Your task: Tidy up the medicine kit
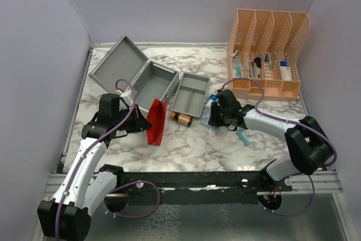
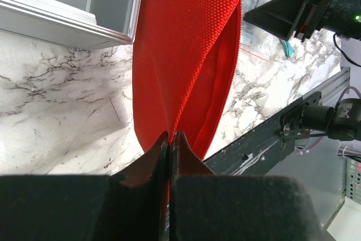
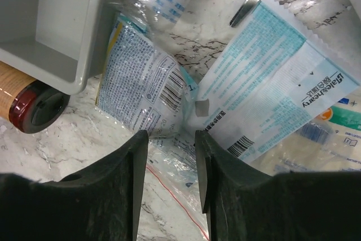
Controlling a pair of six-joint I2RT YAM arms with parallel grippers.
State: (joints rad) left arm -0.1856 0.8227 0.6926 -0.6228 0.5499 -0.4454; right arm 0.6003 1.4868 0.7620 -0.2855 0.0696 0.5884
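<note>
On the white marbled bench (image 1: pixel 186 145) the open grey metal case (image 1: pixel 144 77) lies just beyond the left tool (image 2: pixel 170 139) (pinched tight on a red fabric pouch (image 2: pixel 186 43)). The right tool (image 3: pixel 172 139) hangs half-parted and empty over printed sachets (image 3: pixel 141 83).

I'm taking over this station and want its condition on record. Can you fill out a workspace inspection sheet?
Surface: marbled white table top, crowded in the middle.
Job's things: grey metal case at back left, lid open; grey divided tray out on the table beside it, looks empty.
Clutter: red fabric pouch, brown bottle with an orange cap, and printed sachets loose near the tray; peach slotted organizer holding supplies at back right.
Grippers: left gripper shut on the pouch's edge; right gripper open just above the sachets.
Cables: purple cables looping off both arms.
Surroundings: plain lavender walls on three sides.
</note>
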